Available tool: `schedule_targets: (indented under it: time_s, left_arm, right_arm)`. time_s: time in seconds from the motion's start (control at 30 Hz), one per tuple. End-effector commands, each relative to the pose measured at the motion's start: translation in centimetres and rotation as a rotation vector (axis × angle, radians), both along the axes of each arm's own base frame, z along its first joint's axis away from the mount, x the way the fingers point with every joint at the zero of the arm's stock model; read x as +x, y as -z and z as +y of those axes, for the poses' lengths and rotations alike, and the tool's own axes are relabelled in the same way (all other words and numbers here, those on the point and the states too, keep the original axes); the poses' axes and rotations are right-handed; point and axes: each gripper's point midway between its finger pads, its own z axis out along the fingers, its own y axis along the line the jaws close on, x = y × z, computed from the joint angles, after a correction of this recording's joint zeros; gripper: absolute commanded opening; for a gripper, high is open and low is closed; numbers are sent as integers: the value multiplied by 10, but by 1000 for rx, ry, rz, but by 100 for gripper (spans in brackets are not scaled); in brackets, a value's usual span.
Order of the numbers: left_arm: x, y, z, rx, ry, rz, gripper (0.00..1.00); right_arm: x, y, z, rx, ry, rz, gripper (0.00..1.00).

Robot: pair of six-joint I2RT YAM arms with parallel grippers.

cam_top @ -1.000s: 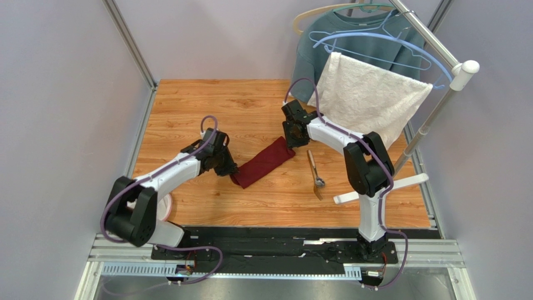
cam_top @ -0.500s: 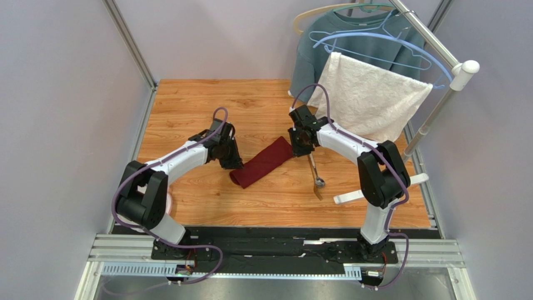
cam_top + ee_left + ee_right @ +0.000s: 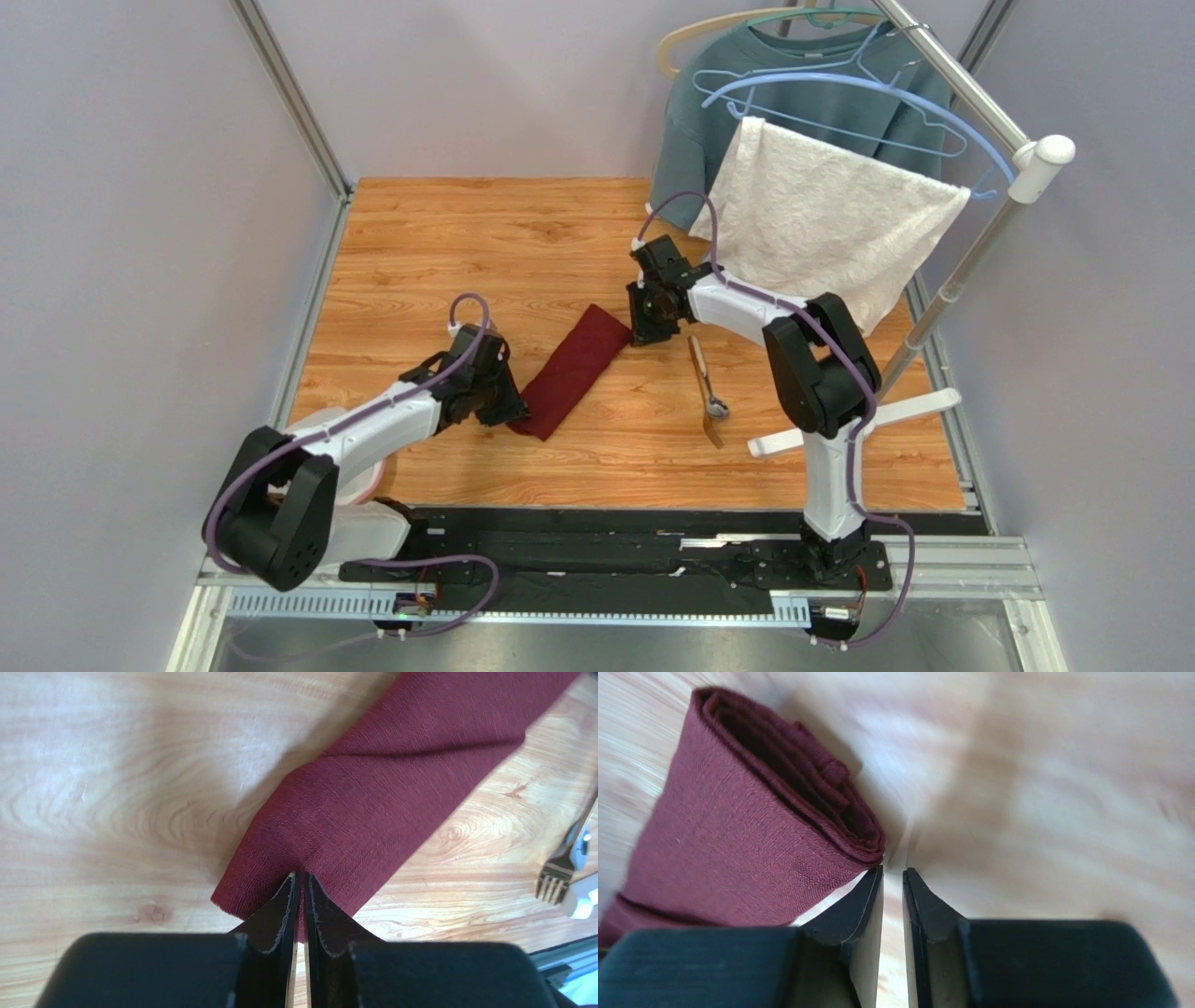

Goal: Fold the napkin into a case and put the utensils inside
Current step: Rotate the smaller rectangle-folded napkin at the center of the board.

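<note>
Top cam: your case [image 3: 572,371] lay flat on the table [image 3: 421,252], long axis diagonal, near end at the left gripper [image 3: 511,409], far end by the right gripper [image 3: 643,331], w/ the utensils [image 3: 706,389] nearby on the right arm's side. Left wrist: the left gripper [image 3: 300,878] was shut, its tips over the case's [image 3: 393,805] near end, strip running away up-right. Right wrist: the right gripper [image 3: 892,871] had its jaws nearly together, thin slit, nothing betw. them, one tip just beside the case's [image 3: 738,840] layered end.
</note>
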Motion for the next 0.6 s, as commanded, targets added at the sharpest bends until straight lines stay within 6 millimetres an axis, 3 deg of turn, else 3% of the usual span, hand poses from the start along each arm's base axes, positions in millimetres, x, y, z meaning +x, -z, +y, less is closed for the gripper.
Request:
schedule_targets:
  time_s: [0.0, 0.1, 0.17, 0.23, 0.27, 0.3, 0.4, 0.47, 0.5, 0.53, 0.57]
  left_arm:
    - [5, -13, -5, -86, -93, -87, 14]
    - [2, -30, -12, -151, -107, -142, 16]
    - [5, -41, -9, -139, -120, -180, 20]
    - [2, -54, 2, -92, -115, -216, 23]
    - [5, -70, 3, -91, -106, -250, 26]
    - [2, -83, 5, -89, -90, -277, 28]
    - [4, -121, -5, -117, 24, -369, 38]
    - [0, -148, -30, -199, 181, -412, 40]
    - [3, -151, -44, -234, 238, -410, 40]
    - [-9, -158, -63, -318, 355, -385, 40]
    - [-9, -172, -75, -368, 401, -393, 40]
  right_arm:
    - [41, -19, 49, 150, -82, -87, 21]
    - [48, -38, 71, 233, -121, -86, 22]
    - [57, -47, 60, 173, -66, -102, 24]
    - [58, -59, 24, 13, 10, -125, 33]
    - [55, -66, 7, -60, 45, -140, 37]
    - [43, -66, -16, -146, 74, -114, 50]
    - [11, -69, -70, -256, 124, -83, 61]
    - [-15, -65, -96, -266, 127, -48, 64]
    - [-12, -65, -105, -234, 153, -59, 64]
    - [-18, -61, -106, -194, 147, -33, 64]
    - [-27, -57, -111, -190, 129, -17, 64]
